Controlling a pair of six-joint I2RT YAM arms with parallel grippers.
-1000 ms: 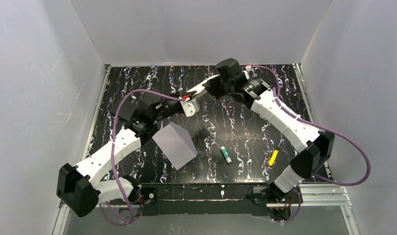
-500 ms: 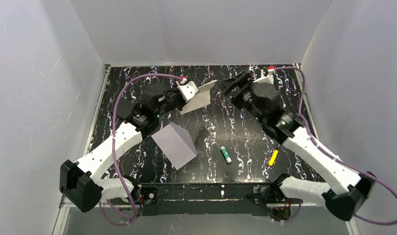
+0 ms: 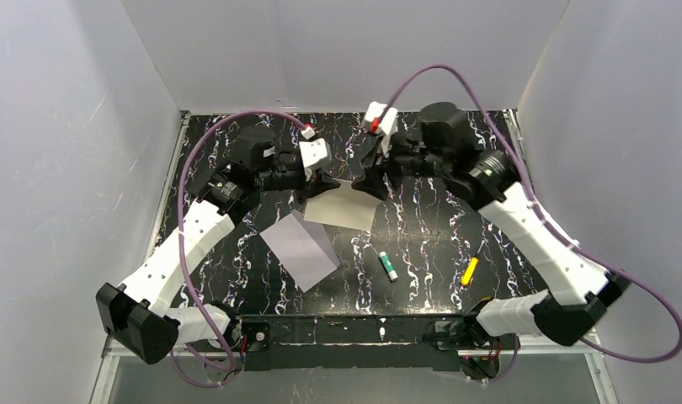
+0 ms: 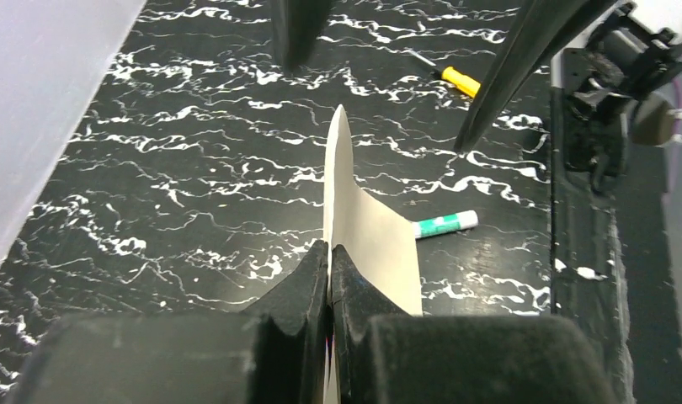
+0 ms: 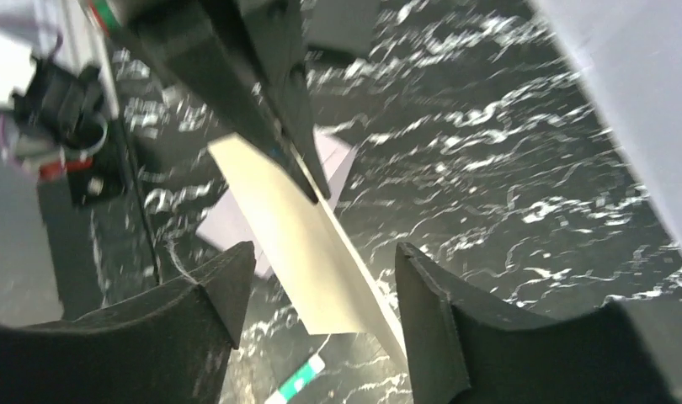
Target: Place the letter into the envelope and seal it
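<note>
I am observing the left gripper (image 4: 329, 252) pressing its jaws together on one edge of the tan parchment-coloured paper letter (image 3: 342, 209), which is hanging above the black white-veined marbled table (image 3: 430, 236). The right gripper (image 5: 321, 261) is standing with its jaws apart, one finger on each side of the sheet's opposite end; I cannot tell whether either is touching it. The pale lavender flat paper envelope (image 3: 300, 248) is lying on the table, partly beneath the sheet's near-left corner. A green-and-white glue stick (image 3: 389, 266) and a small yellow pen-like tool (image 3: 470, 271) are lying apart nearer the right arm's base.
</note>
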